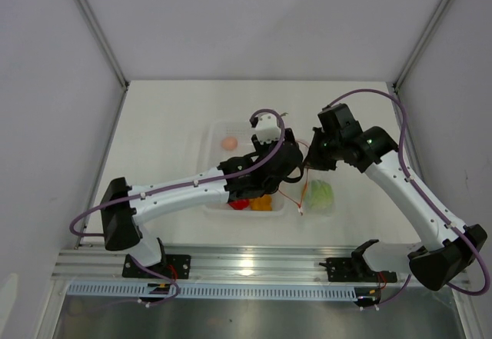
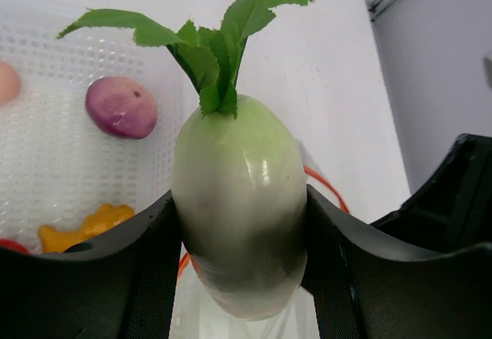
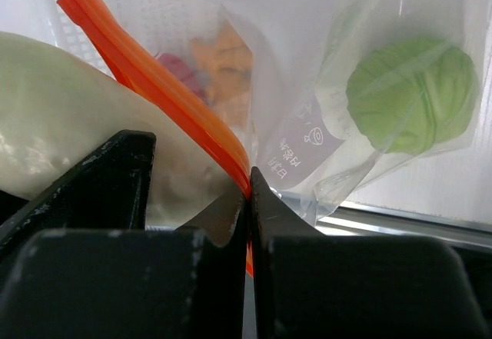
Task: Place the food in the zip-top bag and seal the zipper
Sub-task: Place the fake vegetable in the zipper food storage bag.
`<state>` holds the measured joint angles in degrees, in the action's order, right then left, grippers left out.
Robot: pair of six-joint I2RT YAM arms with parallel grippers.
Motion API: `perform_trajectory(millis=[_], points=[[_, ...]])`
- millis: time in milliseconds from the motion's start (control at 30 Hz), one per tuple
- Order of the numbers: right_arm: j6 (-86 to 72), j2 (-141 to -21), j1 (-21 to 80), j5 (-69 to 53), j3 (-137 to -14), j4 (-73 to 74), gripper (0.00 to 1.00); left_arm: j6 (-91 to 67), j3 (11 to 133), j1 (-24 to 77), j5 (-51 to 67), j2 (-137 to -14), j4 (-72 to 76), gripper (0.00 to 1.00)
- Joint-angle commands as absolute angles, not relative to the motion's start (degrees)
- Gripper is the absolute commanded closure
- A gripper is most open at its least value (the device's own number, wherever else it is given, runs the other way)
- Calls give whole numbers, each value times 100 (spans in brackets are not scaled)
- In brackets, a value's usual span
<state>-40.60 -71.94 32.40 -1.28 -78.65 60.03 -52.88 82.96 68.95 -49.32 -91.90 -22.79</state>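
- Left gripper (image 2: 240, 201) is clamped on the radish (image 2: 234, 154), fat body between the fingers and leaves pointing away from the wrist. The radish is right at the bag (image 3: 300, 39) mouth, not inside yet as far as I can tell.
- Right gripper (image 3: 247, 189) is pinched tight on the zipper (image 3: 146, 78), holding that lip of the bag up. The cabbage (image 3: 411, 93) is already in the bag, well away from the mouth.
- Step in hand, I reckon: feed the radish in past the zipper. I'd go root end first, slide along the lifted lip, and only let go once the body is well past the strip. Otherwise it probably rolls back out.
- Watch-outs: the bag is floppy, so the lower lip may fold under the radish. I can't see how wide the mouth gapes.
- Room: the tray (image 1: 217, 135) edge sits just beside the bag on the left arm's side, with the onion (image 2: 121, 107) in it. There's open table (image 1: 169, 116) beyond the bag.
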Motion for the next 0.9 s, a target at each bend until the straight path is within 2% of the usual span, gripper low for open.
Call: perform_trajectory(millis=[0,67,100,267,467,633,767,867], points=[[-4149,-7136,3252,-246,-8085,5845,100,-4905,8148,6935,-5028,-9149,-1400,54],[-4140,-7146,3226,-264,-8121,5871,100,-4624,8069,6935,-4800,-9141,-1196,37],[-4140,-7146,3234,-264,-8156,5871,100,-4597,8051,6926,-4747,-9141,-1134,22],[-4113,-7110,3111,-316,-8156,5871,100,-4649,7709,6943,-4658,-8965,-985,0],[-4061,-7119,3024,-360,-8139,5880,100,-4378,7102,6935,-4500,-8553,-275,1],[-3999,-7119,2988,-282,-8209,6011,100,-4280,6882,6917,-4710,-8166,-465,3],[-3832,-7198,2875,-62,-8253,6179,100,-3466,6619,6856,-4712,-7570,-703,9],[-3779,-7207,2822,-53,-8244,6205,100,-2946,6242,6759,-4195,-7217,-545,14]])
